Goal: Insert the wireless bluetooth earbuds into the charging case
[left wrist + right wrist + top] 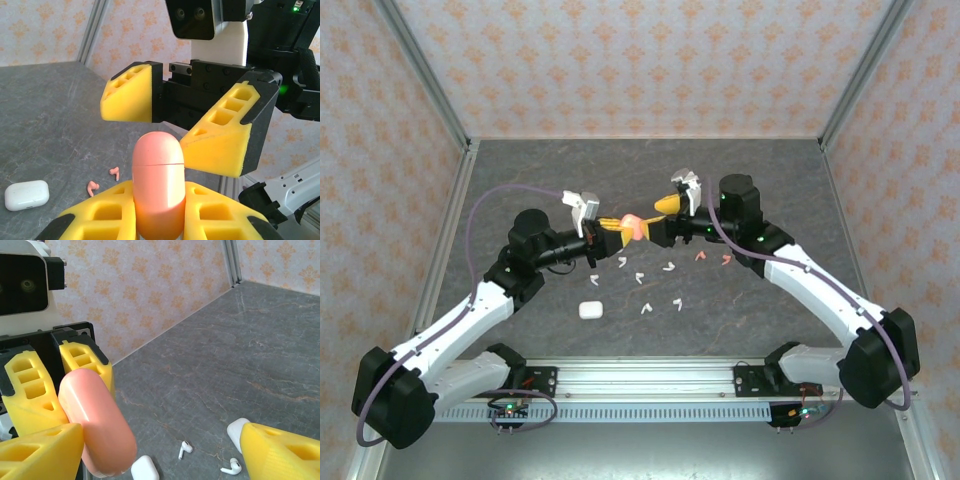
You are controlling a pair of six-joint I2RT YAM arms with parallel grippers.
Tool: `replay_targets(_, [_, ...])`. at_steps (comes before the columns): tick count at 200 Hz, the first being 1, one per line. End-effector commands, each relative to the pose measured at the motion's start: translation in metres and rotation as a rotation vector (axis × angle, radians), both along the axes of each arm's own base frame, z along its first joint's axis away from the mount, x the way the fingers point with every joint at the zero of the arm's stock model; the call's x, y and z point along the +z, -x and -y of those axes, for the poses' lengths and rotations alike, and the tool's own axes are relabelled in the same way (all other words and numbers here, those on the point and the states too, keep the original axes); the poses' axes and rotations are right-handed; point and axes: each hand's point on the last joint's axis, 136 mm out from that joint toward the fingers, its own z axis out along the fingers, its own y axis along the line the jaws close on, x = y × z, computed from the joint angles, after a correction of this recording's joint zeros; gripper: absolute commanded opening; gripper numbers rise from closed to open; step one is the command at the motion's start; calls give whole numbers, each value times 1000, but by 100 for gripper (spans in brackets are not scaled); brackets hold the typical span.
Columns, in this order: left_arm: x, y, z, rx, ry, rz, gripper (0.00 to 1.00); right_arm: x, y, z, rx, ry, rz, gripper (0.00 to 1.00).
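Above the middle of the table (770,180), the held charging case (633,228) sits clamped between the fingers of the left gripper (620,228), which stands to its left. Its free end projects rightward between the wide-apart jaws of the right gripper (656,217). On the table below it and nearer the arm bases, six earbuds (639,277) lie in a loose band, with two further earbuds (700,256) side by side at the band's right end. The loose charging case (590,310) lies nearer still, at the left of the scatter, touching no earbud.

Bright, even light; soft shadows
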Motion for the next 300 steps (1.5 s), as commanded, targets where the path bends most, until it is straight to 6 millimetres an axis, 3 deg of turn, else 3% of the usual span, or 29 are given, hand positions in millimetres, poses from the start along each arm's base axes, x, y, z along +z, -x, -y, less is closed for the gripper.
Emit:
replay_targets(1, [29, 12, 1, -36, 24, 103, 0, 13, -13, 4, -58, 2, 35, 80])
replay_targets(82, [28, 13, 0, -30, 15, 110, 0, 12, -25, 6, -84, 12, -9, 79])
replay_targets(126, [21, 12, -4, -7, -18, 144, 0, 26, -24, 33, -170, -8, -31, 78])
replay_targets(154, [15, 18, -5, -26, -59, 223, 0, -9, -36, 62, -313, 102, -172, 75])
replay_targets(200, [11, 37, -3, -50, -121, 439, 0, -94, -47, 112, -542, 330, -421, 67])
replay_targets(252, [22, 57, -1, -94, -109, 528, 0, -174, -68, 135, -645, 554, -584, 58])
replay_targets(300, [26, 62, 1, -109, -105, 531, 0, -219, -84, 144, -684, 651, -661, 53])
